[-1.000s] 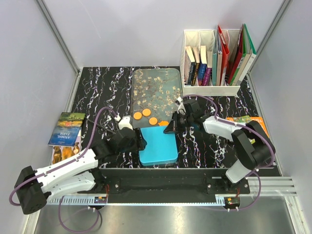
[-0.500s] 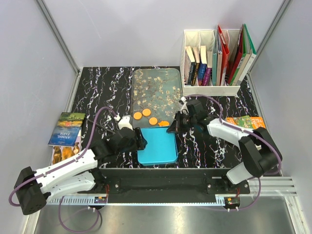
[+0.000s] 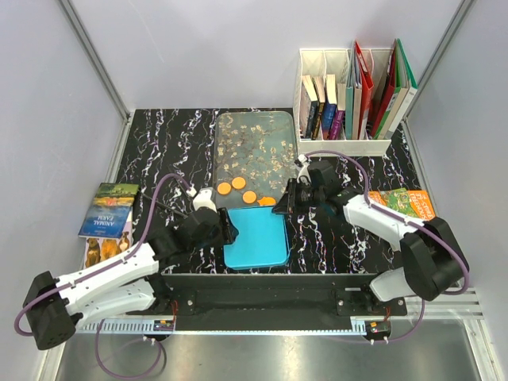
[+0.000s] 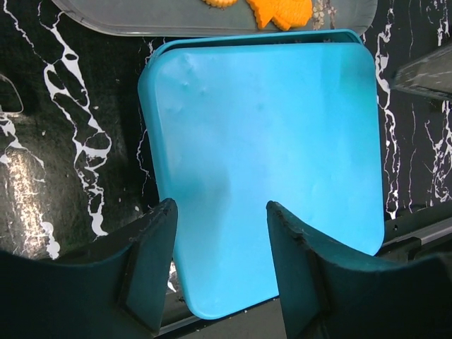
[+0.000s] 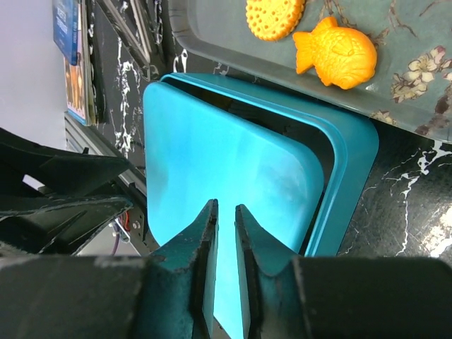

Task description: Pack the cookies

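**Black marbled table: cookie tray, blue box and both pincers**

A black table (image 3: 159, 143) with white veining stood between plain grey walls (image 3: 198, 55). A patterned grey tray (image 3: 254, 143) lay at its centre, long axis running from the arms toward the back wall.

The cookies (image 3: 238, 183) lay on the tray's near end. The top view showed them as three small orange discs and a fish shape. The right wrist view resolved two: a round cookie (image 5: 275, 18) with a dotted face, and a fish-shaped cookie (image 5: 335, 53). The fish's long axis ran roughly along the tray edge, tail toward the round cookie. The left wrist view cut the cookies off at the frame's top edge.

A blue box (image 5: 353, 176) sat just in front of the tray. Both wrist views showed its lid (image 5: 226, 162) lying askew, exposing the box rim on one side. From above, box and lid read as one blue rectangle.

The left pincer (image 3: 230, 230) stood moderately wide at the lid's left edge, its fingers (image 4: 152, 261) well apart over the blue surface. The right pincer (image 3: 278, 208) stood at the far right corner, narrow, with a thin slit between its fingers (image 5: 201, 268).

A book (image 3: 107, 210) at the left edge read "ANIMAL FARM". Titles in the white file rack (image 3: 345, 147) were illegible.
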`<state>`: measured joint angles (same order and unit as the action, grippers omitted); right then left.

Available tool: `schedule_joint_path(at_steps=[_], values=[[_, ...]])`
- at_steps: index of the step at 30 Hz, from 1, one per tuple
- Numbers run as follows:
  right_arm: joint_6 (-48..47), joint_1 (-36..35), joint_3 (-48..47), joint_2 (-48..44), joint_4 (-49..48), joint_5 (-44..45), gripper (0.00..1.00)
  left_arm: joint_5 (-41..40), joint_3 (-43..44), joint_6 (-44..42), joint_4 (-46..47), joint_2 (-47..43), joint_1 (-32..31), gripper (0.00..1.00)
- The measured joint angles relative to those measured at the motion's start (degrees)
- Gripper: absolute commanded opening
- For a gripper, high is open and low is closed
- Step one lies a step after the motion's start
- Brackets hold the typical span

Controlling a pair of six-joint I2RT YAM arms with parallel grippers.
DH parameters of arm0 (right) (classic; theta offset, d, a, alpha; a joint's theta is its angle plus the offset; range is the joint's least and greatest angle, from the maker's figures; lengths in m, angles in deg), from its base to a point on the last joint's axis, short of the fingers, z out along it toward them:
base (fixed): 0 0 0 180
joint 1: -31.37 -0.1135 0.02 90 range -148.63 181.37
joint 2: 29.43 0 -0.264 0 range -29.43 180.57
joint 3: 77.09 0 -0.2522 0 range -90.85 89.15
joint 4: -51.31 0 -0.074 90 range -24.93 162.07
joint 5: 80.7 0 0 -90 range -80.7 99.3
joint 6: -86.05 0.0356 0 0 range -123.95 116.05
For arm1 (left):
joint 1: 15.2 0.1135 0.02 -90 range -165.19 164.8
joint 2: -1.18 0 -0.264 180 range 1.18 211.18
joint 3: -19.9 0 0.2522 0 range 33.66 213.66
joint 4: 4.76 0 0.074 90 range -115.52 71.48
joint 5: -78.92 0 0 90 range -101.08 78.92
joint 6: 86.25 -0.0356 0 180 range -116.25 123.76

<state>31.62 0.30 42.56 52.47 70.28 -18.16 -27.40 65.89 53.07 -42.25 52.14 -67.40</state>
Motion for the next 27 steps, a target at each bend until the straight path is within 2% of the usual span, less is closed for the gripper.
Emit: schedule_joint_path(at_steps=[10, 16, 23, 27], values=[[0.0, 0.0, 0.0, -2.2, 1.0, 0.5, 0.27, 0.0, -3.3, 1.3, -2.1, -0.3, 0.0, 0.58], [0.0, 0.0, 0.0, -3.1, 1.3, 0.7, 0.28, 0.7, -3.8, 1.9, -1.1, 2.4, 0.0, 0.44], [0.0, 0.0, 0.0, -3.1, 1.7, 0.9, 0.28, 2.4, -3.8, 1.4, 2.3, 2.8, 0.0, 0.37], [0.0, 0.0, 0.0, -3.1, 1.8, 0.9, 0.28, 3.0, -3.8, 1.3, 3.4, 3.4, 0.0, 0.36]])
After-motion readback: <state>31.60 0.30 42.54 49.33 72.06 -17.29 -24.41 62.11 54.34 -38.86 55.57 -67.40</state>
